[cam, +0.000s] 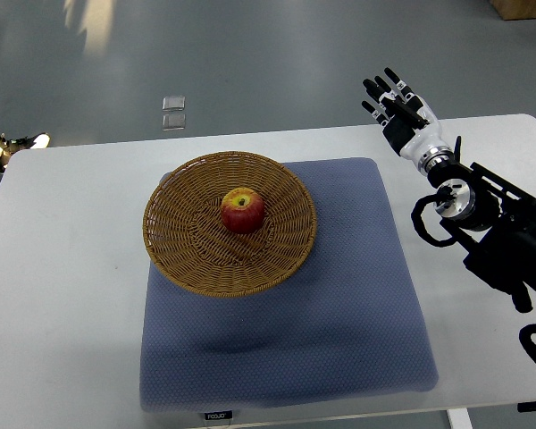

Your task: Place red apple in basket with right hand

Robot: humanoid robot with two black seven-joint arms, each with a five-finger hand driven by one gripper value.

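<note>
A red apple point(242, 210) with a yellowish top sits upright in the middle of a round wicker basket point(180, 250). The basket rests on the left part of a blue-grey mat point(339, 304). My right hand point(392, 98) is raised over the far edge of the table, well to the right of the basket, with its black fingers point(381, 90) stretched out and holding nothing. The right arm point(482, 214) comes in from the right edge. The left arm does not show.
The white table point(62, 295) carries the mat. A small clear object point(172, 112) lies on the grey floor beyond the table. A small device point(4, 146) sits at the far left edge.
</note>
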